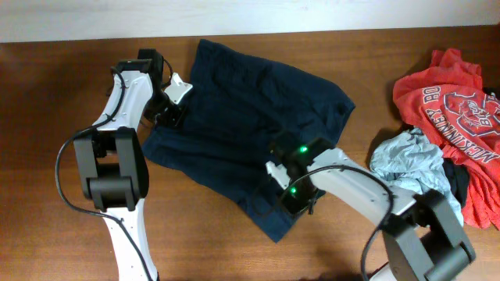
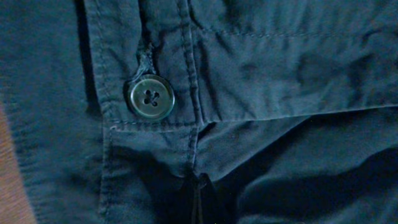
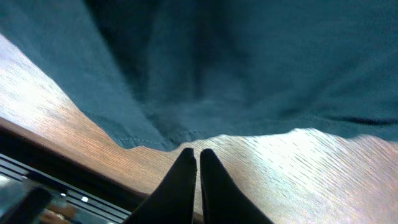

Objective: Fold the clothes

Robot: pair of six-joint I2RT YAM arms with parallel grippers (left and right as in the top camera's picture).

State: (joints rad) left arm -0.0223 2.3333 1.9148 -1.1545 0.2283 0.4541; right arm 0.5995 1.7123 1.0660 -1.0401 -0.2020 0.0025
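Evidently the fold is only being started: the navy shorts [image 1: 242, 125] lie spread open in the middle of the table [image 1: 62, 234], reaching toward its far edge, with no part doubled over yet. Only the left arm is at the grasping step.

The left pincer [image 1: 173, 115] stands shut at the shorts' left side, on the waistband just below the button [image 2: 151, 97]. The cloth puckers toward its tips, so it looks pinched.

The right pincer [image 3: 199, 154] is also fully closed, its tips moving just above the wood by the hem at the near right side. I cannot tell whether any fabric lies between them.

The next move, as I judge it, calls for keeping the left pincer in place and moving the right one on toward the near corner of the shorts. A right-hand hold should be confirmed before any lift, or the hem may stay behind.
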